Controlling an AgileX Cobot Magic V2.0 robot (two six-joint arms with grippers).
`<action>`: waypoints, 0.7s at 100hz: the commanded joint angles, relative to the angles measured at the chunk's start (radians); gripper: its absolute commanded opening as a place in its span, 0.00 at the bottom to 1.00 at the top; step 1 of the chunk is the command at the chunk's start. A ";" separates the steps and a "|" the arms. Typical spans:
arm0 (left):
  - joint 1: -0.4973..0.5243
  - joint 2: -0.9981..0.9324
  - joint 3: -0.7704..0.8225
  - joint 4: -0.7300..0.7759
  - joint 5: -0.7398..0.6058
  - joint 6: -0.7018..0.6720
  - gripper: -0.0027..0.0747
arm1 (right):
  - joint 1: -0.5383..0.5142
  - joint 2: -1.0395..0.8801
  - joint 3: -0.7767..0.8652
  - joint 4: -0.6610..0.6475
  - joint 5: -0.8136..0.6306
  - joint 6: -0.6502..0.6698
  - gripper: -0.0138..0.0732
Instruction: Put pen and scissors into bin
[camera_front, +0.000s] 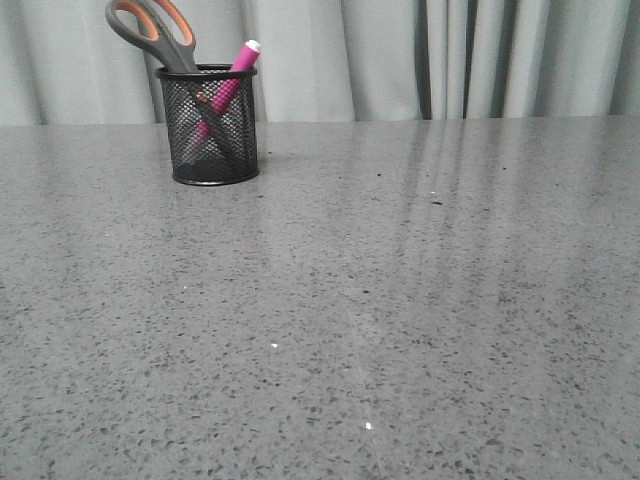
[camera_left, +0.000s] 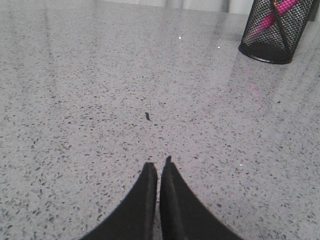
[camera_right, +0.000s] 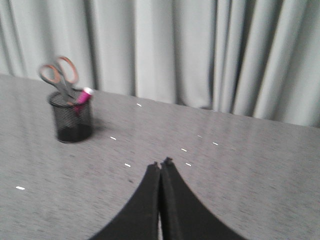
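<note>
The black mesh bin (camera_front: 210, 125) stands at the far left of the table. The scissors (camera_front: 155, 30) stand in it with the orange-lined loops up. The magenta pen (camera_front: 235, 75) leans in it, white cap up. Neither arm shows in the front view. My left gripper (camera_left: 158, 164) is shut and empty, low over bare table, with the bin (camera_left: 277, 30) and pen (camera_left: 272, 17) well ahead of it. My right gripper (camera_right: 161, 163) is shut and empty, above the table, with the bin (camera_right: 71, 117), scissors (camera_right: 60, 77) and pen (camera_right: 82, 96) far off from it.
The speckled grey table (camera_front: 400, 300) runs back to a pale curtain (camera_front: 450, 55) behind its far edge. A small dark speck (camera_left: 148, 116) lies on the table ahead of the left gripper.
</note>
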 joint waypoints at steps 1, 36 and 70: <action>0.003 -0.032 0.042 -0.018 -0.035 -0.011 0.02 | -0.037 0.010 0.022 -0.063 -0.073 -0.004 0.08; 0.003 -0.032 0.042 -0.018 -0.035 -0.011 0.02 | -0.129 0.019 0.221 -0.122 -0.296 -0.004 0.08; 0.003 -0.032 0.042 -0.018 -0.035 -0.011 0.02 | -0.384 -0.139 0.599 0.191 -0.493 -0.145 0.08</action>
